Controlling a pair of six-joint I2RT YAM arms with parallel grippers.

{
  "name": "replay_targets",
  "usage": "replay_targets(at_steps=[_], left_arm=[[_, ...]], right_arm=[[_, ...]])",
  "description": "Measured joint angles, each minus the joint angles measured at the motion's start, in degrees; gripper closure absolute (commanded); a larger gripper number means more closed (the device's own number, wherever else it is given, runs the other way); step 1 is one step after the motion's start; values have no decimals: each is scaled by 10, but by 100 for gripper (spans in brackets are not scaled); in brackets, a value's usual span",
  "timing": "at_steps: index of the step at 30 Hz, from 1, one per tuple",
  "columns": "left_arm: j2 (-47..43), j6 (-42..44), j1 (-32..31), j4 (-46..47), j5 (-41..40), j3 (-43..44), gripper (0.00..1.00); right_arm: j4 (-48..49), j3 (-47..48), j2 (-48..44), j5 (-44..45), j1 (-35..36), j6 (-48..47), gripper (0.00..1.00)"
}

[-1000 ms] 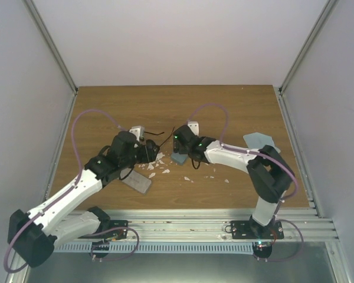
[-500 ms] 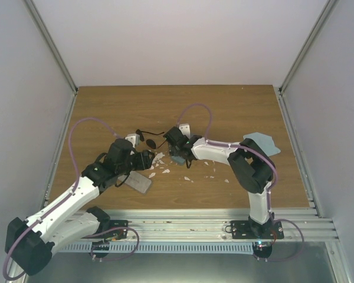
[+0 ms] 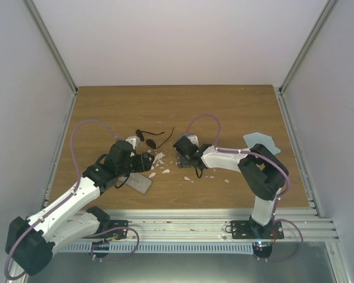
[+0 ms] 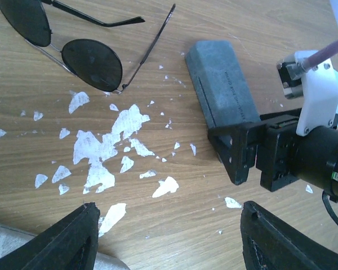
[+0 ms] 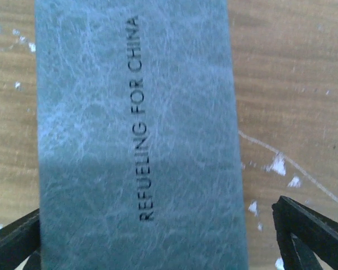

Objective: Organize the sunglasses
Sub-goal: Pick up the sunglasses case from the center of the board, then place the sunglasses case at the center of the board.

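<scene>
One pair of sunglasses (image 3: 150,138) with dark lenses and thin black frames lies open on the wooden table; the left wrist view shows it at upper left (image 4: 93,61). My left gripper (image 3: 146,160) is open and empty, just near of the sunglasses, its fingers apart over bare wood (image 4: 169,239). My right gripper (image 3: 180,153) is open, low over a blue-grey case (image 5: 135,135), one finger at each long side (image 5: 158,247). It stands at the near end of the case (image 4: 221,84).
A grey case (image 3: 139,183) lies under the left arm, its corner at the bottom left of the left wrist view (image 4: 11,256). A light blue cloth (image 3: 261,142) lies at the right. White flakes (image 4: 104,143) are scattered on the wood between the grippers.
The sunglasses still lie on the table; the left gripper has pulled back toward the near side. My right gripper has come down over the blue-grey case.
</scene>
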Motion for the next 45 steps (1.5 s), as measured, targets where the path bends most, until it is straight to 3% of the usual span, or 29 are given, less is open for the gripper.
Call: replay_targets(at_steps=[8,12,21,33,45], left_arm=[[16,-1,2,12,11,-1,31],[16,-5,2,12,14,-2,31],[16,-13,3,13,23,-7,30],[32,-15,3,25,38,-7,30],[80,-14,12,31,50,15,30]], right_arm=[[4,-23,-17,-43,0,5,36],[14,-30,-21,-49,0,9,43],[15,-31,-35,-55,-23,-5,44],[71,20,-22,-106,-216,-109,41],[97,46,49,-132,-294,-183,39]])
